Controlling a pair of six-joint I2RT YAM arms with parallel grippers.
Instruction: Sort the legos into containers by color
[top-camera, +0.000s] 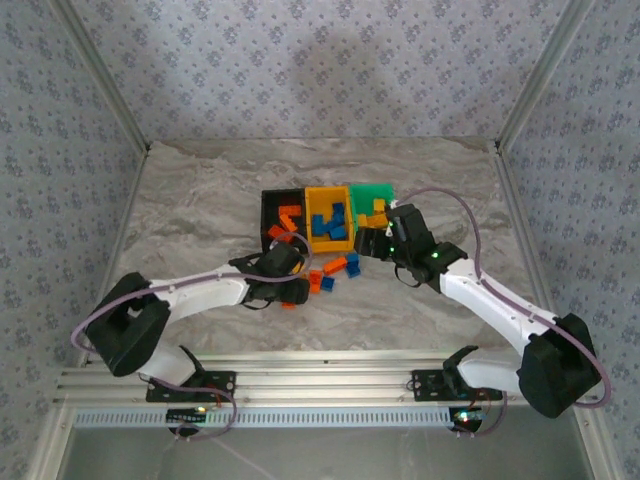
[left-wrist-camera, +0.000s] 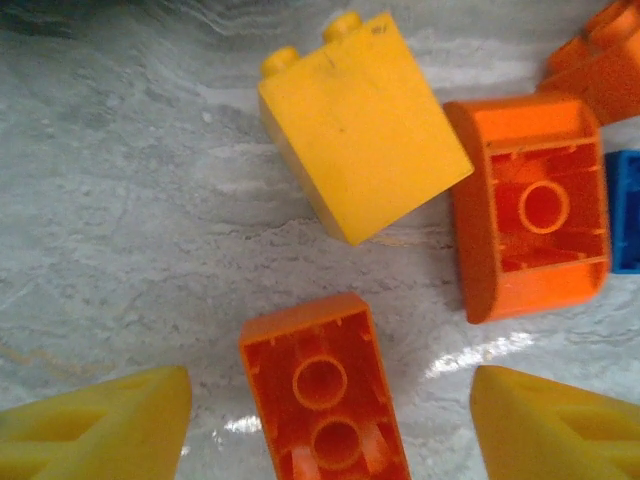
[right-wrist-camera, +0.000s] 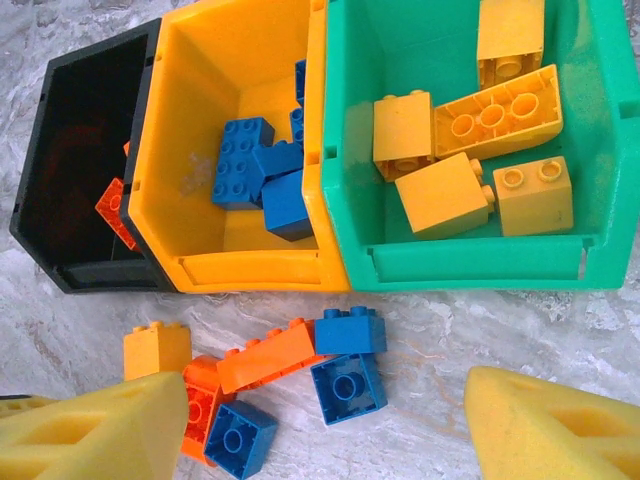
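Between the fingers of the left gripper (left-wrist-camera: 325, 440), spread wide and empty: one upturned orange-red lego (left-wrist-camera: 315, 385), pick pending; next, likely close, lift, carry to black container (top-camera: 266, 218).

Left hand (left-wrist-camera: 330, 425) and right hand (right-wrist-camera: 330, 425) both hang low, their fingers spread wide apart

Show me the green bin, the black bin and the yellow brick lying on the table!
green bin (right-wrist-camera: 470, 262): right wrist view, on its front wall.
black bin (right-wrist-camera: 100, 275): right wrist view, on its front wall.
yellow brick (right-wrist-camera: 157, 352): right wrist view, on its flat side, below the studs.
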